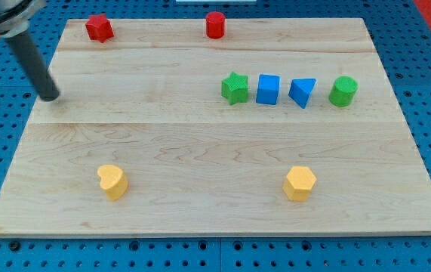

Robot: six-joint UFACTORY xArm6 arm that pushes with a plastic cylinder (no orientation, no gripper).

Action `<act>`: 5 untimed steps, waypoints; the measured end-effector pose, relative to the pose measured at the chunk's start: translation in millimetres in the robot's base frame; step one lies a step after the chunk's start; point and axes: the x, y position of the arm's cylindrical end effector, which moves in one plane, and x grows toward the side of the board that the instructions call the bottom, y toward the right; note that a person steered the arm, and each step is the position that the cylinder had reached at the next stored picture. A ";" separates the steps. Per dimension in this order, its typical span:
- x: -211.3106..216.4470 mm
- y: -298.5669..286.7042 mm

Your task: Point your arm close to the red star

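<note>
my tip (50,96) was moving over the wooden board (200,151) near its left edge in the view, about a third of the way down from the top edge. the rod carried no fingers, so there was nothing to be open or closed. the red star (99,28) sat near the board's top-left corner, just inside the top edge, above my tip and a little to the view's right, well apart from it. bare wood lay between the two.

the red cylinder (214,24) stood close to the top edge, near the middle. a row of four ran across the right half, each just beside the next and not touching: green star (235,88), blue cube (268,89), blue triangular block (303,92), green cylinder (343,91). the green cylinder kept some room from the right edge.

toward the bottom, one yellow block (112,181) lay at the left and a yellow hexagonal block (300,183) at the right, both with a margin from the bottom edge. the wide middle of the board held nothing between them and the row.

counted: two red, two green, two blue, two yellow, eight blocks in all.
</note>
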 end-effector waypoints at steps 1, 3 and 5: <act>-16.2 50.8; -120.4 112.5; -186.1 95.2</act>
